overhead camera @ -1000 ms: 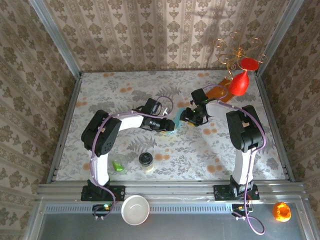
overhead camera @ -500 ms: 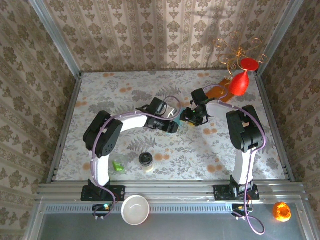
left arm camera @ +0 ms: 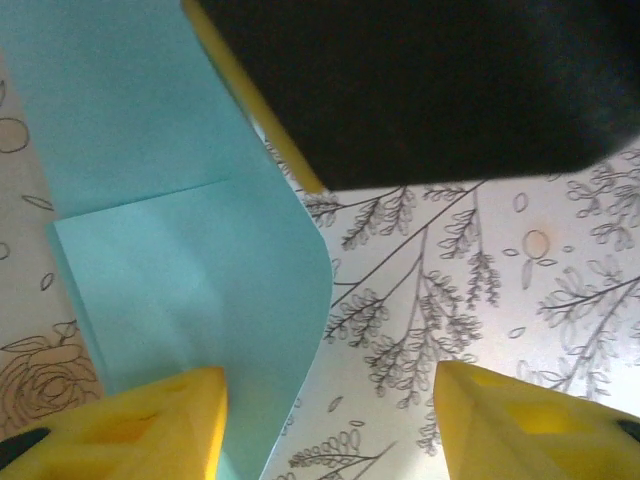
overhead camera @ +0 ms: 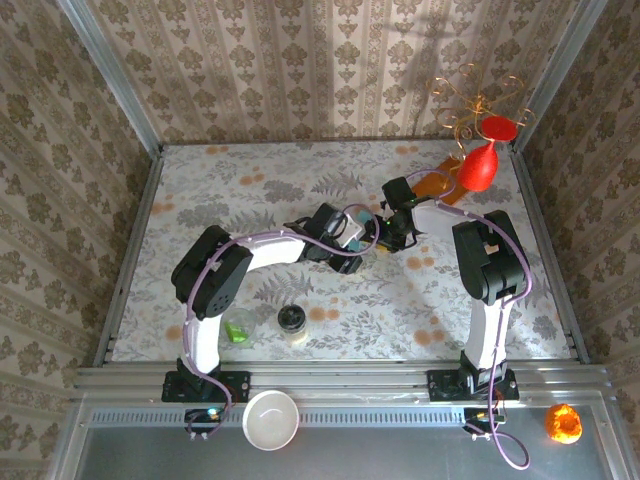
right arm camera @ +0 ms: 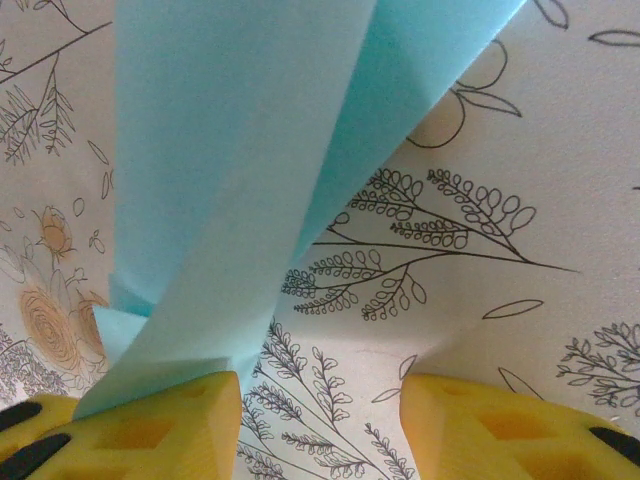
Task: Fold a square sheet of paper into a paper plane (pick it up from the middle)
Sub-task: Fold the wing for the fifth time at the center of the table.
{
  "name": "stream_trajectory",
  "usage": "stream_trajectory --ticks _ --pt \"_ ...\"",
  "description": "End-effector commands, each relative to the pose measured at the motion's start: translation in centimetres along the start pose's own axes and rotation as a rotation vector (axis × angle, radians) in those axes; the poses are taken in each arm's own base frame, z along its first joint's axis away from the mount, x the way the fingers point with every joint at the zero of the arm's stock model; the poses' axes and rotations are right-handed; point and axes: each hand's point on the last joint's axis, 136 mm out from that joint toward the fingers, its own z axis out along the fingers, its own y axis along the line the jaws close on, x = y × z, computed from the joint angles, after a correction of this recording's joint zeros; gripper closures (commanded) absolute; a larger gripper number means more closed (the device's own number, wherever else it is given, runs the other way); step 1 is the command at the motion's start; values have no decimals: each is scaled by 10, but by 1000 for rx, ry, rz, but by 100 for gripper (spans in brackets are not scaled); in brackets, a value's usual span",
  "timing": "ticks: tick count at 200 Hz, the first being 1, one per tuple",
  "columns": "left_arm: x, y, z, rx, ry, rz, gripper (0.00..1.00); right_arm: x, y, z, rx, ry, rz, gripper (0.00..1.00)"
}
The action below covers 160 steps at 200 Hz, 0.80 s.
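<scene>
Since the earlier frame the left fingers (overhead camera: 354, 239) have travelled across the counter (overhead camera: 230, 190) towards the right fingers (overhead camera: 384, 232) and spread wider.

Top view: both sets now stand close together at mid-counter.

Left wrist view: the square sheet of paper (left arm camera: 180, 260), already folded once, lies on the counter beneath one of the parted left fingers.

Right wrist view: the right fingers are apart, with bare counter between them. The paper rises past one of them, unclamped.

Folding appears to be midway. The next move probably calls for catching the loose flap and pressing its crease.

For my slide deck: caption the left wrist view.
Open left end effector above the folded light blue paper on a floral tabletop.
</scene>
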Motion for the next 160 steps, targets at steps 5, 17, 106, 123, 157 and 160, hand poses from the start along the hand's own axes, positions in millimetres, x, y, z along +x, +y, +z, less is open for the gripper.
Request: stream_trajectory --ticks 5,17,106,123,157,160 --pt "5 8 4 -54 -13 71 40 16 -22 29 75 54 12 49" --pt "6 8 5 -49 -15 79 40 16 -22 29 72 54 14 49" --pt "18 10 8 114 -19 -115 55 1 10 -10 -157 -45 17 49" --pt "20 11 9 141 -18 -148 59 -1 24 -19 -228 -64 -3 49" --pt "24 14 11 164 -10 -178 62 -2 40 -25 -324 -79 -23 49" --pt "23 14 12 165 -10 -179 62 -2 41 -26 -333 -80 -23 49"
